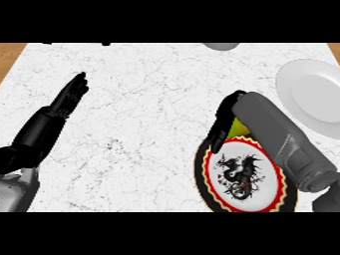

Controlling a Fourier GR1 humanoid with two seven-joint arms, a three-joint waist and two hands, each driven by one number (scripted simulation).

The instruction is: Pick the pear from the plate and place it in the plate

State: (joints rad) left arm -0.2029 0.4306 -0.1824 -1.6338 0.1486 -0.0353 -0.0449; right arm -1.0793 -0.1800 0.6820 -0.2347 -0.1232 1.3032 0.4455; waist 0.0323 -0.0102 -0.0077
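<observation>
Pear (238, 128) under curled right hand (223, 127), on dragon plate (274, 201).

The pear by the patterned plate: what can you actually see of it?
Only a small yellow-green patch of the pear shows; its shape and stem are hidden. It sits at the far rim of the dragon plate, a round plate with a white centre, red scalloped ring and black border. The right hand curls down over the pear, black fingers covering its left side, the grey forearm hiding its right. Whether it is lifted or resting cannot be told.
</observation>
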